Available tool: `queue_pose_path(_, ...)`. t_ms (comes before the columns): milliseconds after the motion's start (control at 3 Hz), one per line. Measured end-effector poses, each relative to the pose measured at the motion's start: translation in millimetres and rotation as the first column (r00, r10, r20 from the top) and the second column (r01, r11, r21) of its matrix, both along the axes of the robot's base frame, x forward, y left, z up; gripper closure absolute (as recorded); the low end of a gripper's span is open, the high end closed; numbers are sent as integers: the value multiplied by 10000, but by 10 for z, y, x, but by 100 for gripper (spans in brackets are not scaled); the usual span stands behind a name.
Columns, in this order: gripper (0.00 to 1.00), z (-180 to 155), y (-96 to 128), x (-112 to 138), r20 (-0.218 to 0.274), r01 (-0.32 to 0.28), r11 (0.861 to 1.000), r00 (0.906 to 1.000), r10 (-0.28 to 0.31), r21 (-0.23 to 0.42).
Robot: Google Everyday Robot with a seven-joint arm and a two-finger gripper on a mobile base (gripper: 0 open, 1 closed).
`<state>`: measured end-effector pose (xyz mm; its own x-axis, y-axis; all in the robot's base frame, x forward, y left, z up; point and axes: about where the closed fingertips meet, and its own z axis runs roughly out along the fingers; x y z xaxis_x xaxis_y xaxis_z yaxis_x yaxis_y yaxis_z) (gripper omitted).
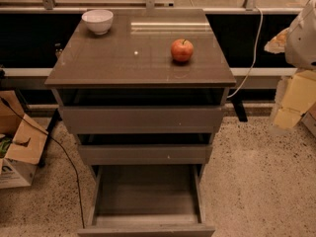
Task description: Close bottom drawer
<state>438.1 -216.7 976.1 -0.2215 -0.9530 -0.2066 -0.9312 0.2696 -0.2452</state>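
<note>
The bottom drawer [146, 196] is the lowest of three grey-brown drawers in one cabinet. It is pulled far out toward me, and its shallow tray is bare inside. Its plain front panel [146, 229] sits at the bottom edge of the view. The middle drawer [144, 153] and the top drawer [142, 119] each stand out a little. My gripper [286, 116] hangs at the right edge of the view, pale yellow under the white arm [302, 33]. It is well to the right of the cabinet and above the floor, touching nothing.
A red apple [182, 50] and a white bowl [98, 21] sit on the cabinet top [123, 58]. An open cardboard box [19, 149] stands on the floor at the left. A black cable [69, 164] runs past the cabinet's left side. A white cord [254, 48] hangs at the back right.
</note>
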Motion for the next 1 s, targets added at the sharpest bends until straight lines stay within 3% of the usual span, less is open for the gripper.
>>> queue_pose_path(333,0,0,0,0,0,0,10000,10000,0,0)
queue_pose_path(667,13,21,6,2,89,4,10000,10000,-4,2)
queue_pose_path(1000,35,-153,52,-42,88,-126,9992,9999,123,385)
